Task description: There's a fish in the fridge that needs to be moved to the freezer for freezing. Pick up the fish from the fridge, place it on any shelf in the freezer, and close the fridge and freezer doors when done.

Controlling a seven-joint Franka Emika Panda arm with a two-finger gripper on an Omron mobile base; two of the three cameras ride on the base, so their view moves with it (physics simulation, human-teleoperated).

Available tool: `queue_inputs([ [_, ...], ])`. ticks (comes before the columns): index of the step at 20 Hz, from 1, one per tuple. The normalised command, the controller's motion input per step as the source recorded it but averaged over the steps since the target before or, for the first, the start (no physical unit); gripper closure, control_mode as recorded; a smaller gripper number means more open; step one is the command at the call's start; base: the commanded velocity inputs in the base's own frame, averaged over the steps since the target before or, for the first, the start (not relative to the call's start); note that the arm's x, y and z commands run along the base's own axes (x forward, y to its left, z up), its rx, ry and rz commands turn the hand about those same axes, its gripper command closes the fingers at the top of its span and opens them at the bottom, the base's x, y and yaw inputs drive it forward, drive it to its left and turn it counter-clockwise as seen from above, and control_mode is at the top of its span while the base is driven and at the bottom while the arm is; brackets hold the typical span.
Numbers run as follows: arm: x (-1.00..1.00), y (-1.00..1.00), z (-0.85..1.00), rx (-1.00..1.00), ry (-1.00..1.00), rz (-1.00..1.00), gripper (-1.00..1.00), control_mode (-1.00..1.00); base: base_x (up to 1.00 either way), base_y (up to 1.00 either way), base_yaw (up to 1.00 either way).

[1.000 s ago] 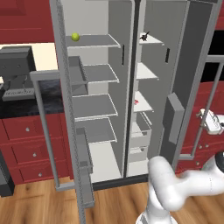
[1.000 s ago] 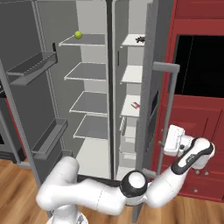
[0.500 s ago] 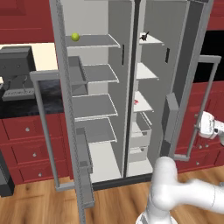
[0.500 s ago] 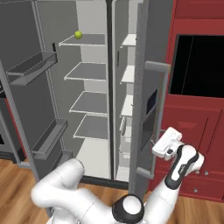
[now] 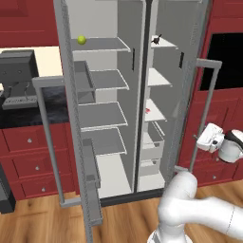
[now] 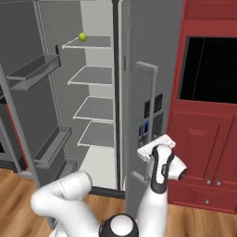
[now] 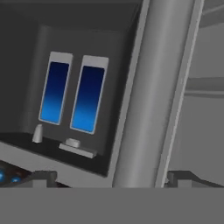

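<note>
The claw (image 7: pixel 107 181) stood wide open and empty, its tips flanking the vertical bar handle (image 7: pixel 151 92) of the freezer door (image 6: pixel 139 134), with the blue-lit dispenser panel (image 7: pixel 72 98) just beside. Over the last second that narrow door had swung well inward from wide open, so the freezer was partly shut; I judged the closing step under way. The fish (image 5: pixel 155 40) lay on the freezer's top white shelf (image 5: pixel 163 43). The fridge door (image 5: pixel 71 142) remained wide open, the green ball (image 5: pixel 81 40) on its top shelf. Room was tight between the door's edge and the red cabinet (image 6: pixel 208 139); the open fridge side offered more space.
</note>
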Motion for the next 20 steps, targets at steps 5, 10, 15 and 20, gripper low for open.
queue_inputs([
  [5, 0.17, 0.73, 0.1, -0.08, 0.16, -0.13, -1.0, -1.0, 0.0, 0.0, 0.0],
  [10, 0.26, 0.65, 0.0, -0.03, 0.16, -0.06, -1.0, -1.0, 0.0, 0.0, 0.0],
  [15, 0.3, 0.3, 0.05, 0.0, 0.12, -0.06, -1.0, -1.0, 0.0, 0.0, 0.0],
  [20, 0.48, 0.31, 0.0, 0.0, 0.01, -0.12, -1.0, -1.0, 0.0, 0.0, 0.0],
])
